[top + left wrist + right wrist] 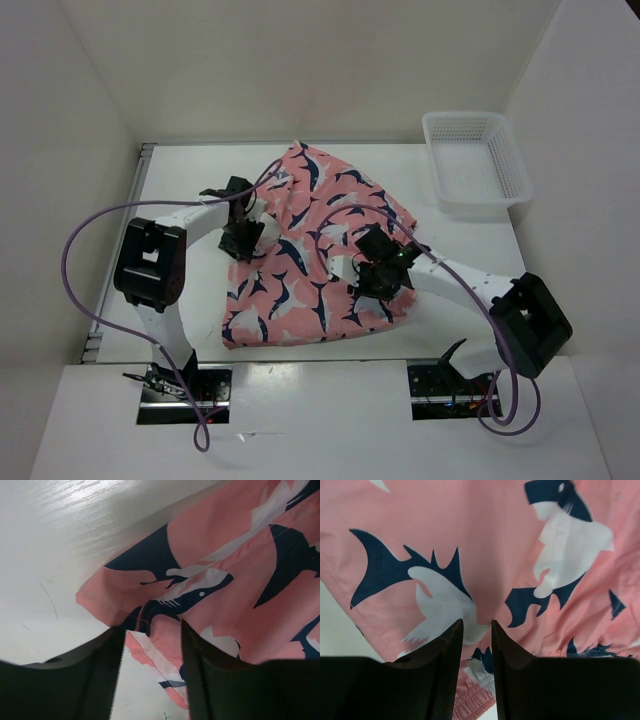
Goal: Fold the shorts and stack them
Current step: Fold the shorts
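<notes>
The coral-pink, shark-printed shorts (300,290) lie spread across the middle of the table, partly doubled over. At their left edge, my left gripper (243,232) holds its fingers well apart on a bulging fold of the hem (165,630). That fold spans the gap from tip to tip of the left gripper (151,625). My right gripper (375,268) rests on the right half of the shorts. In the right wrist view the right gripper (477,622) has its fingers partly open, with none of the shorts (485,540) caught between them. The gathered waistband (470,700) shows below.
A white mesh basket (462,117) stands at the back right corner, holding nothing that I can see. White walls close in the table at the left, back and right. Purple cables loop from both arms over the near part of the table (180,190).
</notes>
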You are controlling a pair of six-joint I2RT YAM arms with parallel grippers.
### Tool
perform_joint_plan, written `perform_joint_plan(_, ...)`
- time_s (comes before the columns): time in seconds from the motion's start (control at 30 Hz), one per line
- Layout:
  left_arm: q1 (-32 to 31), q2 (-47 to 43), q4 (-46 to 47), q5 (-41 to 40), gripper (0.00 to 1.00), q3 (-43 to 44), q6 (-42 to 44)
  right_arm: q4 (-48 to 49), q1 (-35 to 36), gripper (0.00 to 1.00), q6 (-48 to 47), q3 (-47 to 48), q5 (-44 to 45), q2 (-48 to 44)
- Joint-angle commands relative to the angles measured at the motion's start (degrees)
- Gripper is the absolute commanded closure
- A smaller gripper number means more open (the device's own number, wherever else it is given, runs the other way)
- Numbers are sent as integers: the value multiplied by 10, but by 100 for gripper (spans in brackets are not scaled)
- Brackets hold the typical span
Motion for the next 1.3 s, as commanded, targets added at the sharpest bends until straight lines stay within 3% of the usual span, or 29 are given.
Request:
perform_joint_plan(0.0,0,25,-11,18,47,21,2,30,7,66,-17,-15,3,-1)
perform_joint_plan(0.1,0,38,4,12,68,27,2,30,13,67,-17,-21,3,4)
perform_joint_plan(0.13,0,38,4,12,80,33,2,30,18,68,-25,-21,3,4)
perform_joint_plan(0.27,6,24,4,-2,98,39,2,30,31,75,-69,-50,18,4)
perform_joint_plan(0.37,40,10,9,-14,100,53,2,39,47,82,-107,-81,45,4)
perform_joint_plan(0.53,95,15,-11,-25,100,119,2,39,59,86,-143,-93,61,4)
perform_joint_plan(0.73,94,30,-11,-36,100,105,2,57,72,86,-140,-93,61,9)
perform_joint_plan(0.77,87,38,-11,-36,98,98,2,62,72,86,-129,-74,61,15)
perform_joint_plan(0.83,87,44,-11,-29,82,98,2,75,72,83,-86,-51,61,15)
perform_joint_plan(0.93,87,44,-17,-36,49,121,2,75,72,73,-9,20,45,15)
perform_joint_plan(0.97,87,39,-17,-36,44,132,2,75,72,73,11,64,34,15)
perform_joint_plan(1.07,87,23,-28,-36,33,204,2,75,72,72,98,162,27,15)
perform_joint_plan(1.13,82,23,-33,-19,30,256,2,87,67,67,132,206,6,21)
perform_joint_plan(1.27,43,79,-33,-6,24,375,2,137,-2,64,219,266,-7,71)
